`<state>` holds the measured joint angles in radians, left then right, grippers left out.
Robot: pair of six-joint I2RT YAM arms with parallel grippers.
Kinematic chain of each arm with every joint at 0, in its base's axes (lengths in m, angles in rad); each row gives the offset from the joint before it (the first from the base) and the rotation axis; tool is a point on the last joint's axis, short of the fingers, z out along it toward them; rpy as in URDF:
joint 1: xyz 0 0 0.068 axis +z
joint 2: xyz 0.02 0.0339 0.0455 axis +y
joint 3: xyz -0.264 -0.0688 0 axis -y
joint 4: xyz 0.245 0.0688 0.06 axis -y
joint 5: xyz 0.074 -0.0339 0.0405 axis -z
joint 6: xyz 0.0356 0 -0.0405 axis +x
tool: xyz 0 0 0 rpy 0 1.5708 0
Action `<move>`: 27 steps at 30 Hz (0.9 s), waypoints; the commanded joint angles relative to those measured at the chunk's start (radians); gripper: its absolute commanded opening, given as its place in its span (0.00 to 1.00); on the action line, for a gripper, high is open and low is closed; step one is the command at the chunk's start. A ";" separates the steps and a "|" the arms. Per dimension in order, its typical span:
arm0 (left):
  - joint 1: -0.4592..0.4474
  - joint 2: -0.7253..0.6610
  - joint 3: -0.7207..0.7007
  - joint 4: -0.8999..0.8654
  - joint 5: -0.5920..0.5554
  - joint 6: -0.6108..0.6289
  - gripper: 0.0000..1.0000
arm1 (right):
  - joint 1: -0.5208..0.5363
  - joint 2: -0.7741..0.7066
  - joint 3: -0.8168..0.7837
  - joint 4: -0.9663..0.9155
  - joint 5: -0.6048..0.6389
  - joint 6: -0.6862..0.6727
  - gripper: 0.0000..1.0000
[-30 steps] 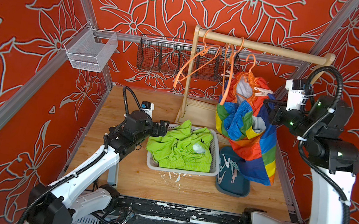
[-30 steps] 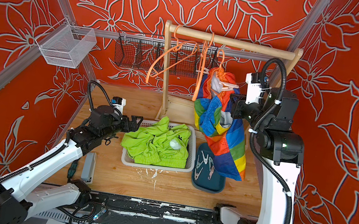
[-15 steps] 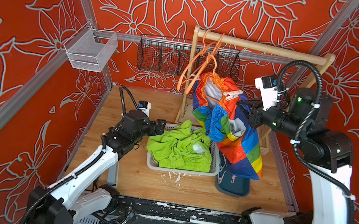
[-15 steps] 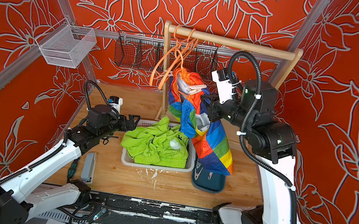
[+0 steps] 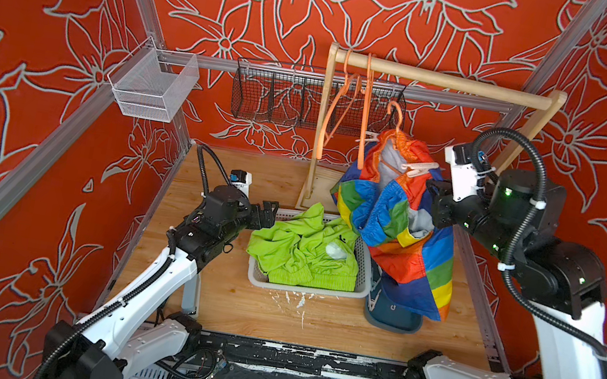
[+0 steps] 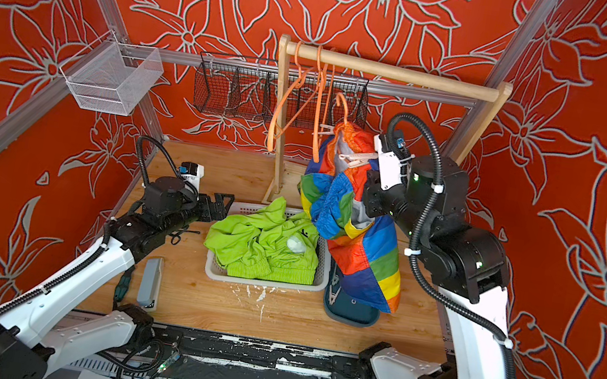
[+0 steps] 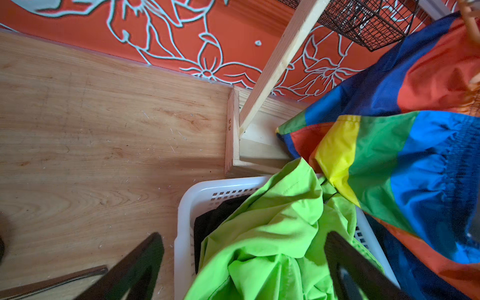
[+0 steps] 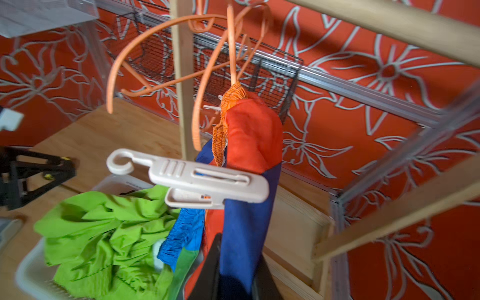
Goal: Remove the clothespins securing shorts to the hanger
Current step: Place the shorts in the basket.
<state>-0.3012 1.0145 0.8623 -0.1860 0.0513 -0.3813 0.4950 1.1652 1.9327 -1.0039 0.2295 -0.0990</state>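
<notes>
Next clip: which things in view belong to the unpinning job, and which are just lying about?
Job in hand: rainbow shorts, pale clothespin clipped on them, their orange hanger, right hand shut on the shorts, left hand open.
Lying about: lime green shorts in the white basket, black wire basket, white mesh bin, bare hangers, wooden rack.

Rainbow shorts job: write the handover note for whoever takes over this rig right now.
Left gripper: open, empty, beside the white basket.
Right gripper: shut on the rainbow shorts, which hang from an orange hanger whose hook looks off the rail.
Done: lime green shorts lie in the basket over black fabric; two empty hangers are on the rail.
Left: one pale clothespin and a second clothespin grip the rainbow waistband; remove both.
</notes>
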 commanded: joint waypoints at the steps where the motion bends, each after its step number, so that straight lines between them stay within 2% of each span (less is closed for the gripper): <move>1: 0.006 -0.015 0.006 0.002 0.013 0.008 0.97 | 0.005 -0.069 -0.033 0.106 0.209 -0.043 0.00; 5: 0.005 -0.008 0.008 0.006 0.016 0.003 0.97 | 0.004 -0.122 -0.084 0.152 0.241 -0.052 0.00; 8: 0.006 -0.005 0.011 0.004 0.015 0.003 0.97 | 0.005 -0.139 -0.061 0.129 0.173 -0.034 0.00; 14: 0.005 0.002 0.028 -0.010 0.005 0.018 0.97 | 0.005 -0.111 0.133 -0.037 -0.112 0.030 0.00; 21: 0.036 -0.002 0.042 -0.021 0.008 0.023 0.97 | 0.005 0.038 0.457 -0.249 -0.395 0.059 0.00; 24: 0.066 -0.015 0.037 -0.022 0.021 0.018 0.97 | 0.005 0.098 0.565 -0.286 -0.521 0.075 0.00; 27: 0.089 -0.019 0.035 -0.021 0.030 0.015 0.97 | 0.005 0.138 0.606 -0.272 -0.612 0.101 0.00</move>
<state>-0.2321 1.0145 0.8829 -0.1993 0.0643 -0.3706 0.4950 1.2629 2.4985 -1.2800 -0.2092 -0.0334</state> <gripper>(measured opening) 0.969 0.159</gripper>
